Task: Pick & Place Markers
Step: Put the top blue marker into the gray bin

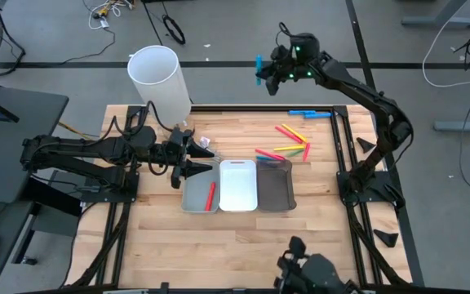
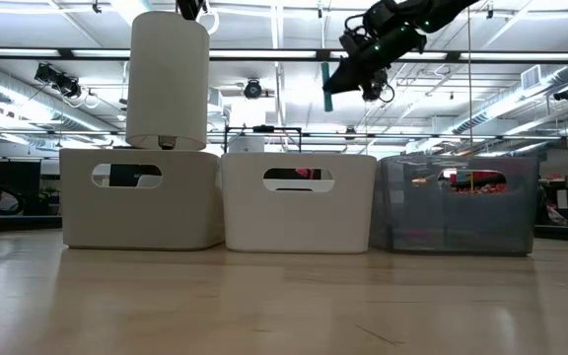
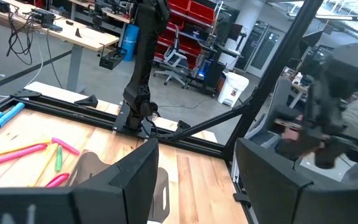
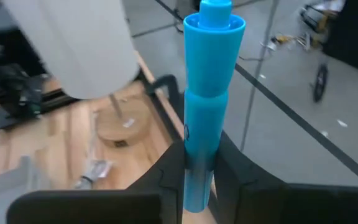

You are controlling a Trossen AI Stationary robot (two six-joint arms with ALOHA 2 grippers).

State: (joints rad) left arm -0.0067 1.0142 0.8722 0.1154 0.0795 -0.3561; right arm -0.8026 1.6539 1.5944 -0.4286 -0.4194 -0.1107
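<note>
High above the table's (image 1: 243, 237) 12 o'clock edge, my right end effector (image 1: 263, 73) is clenched on a blue marker (image 4: 206, 106) standing upright between its fingers, pinched only near its lower end. With so short a grip it could pivot or slide out on the way to the trays (image 1: 237, 186) near centre and miss them. My left end effector (image 1: 188, 160) waits released at 9 o'clock.
</note>
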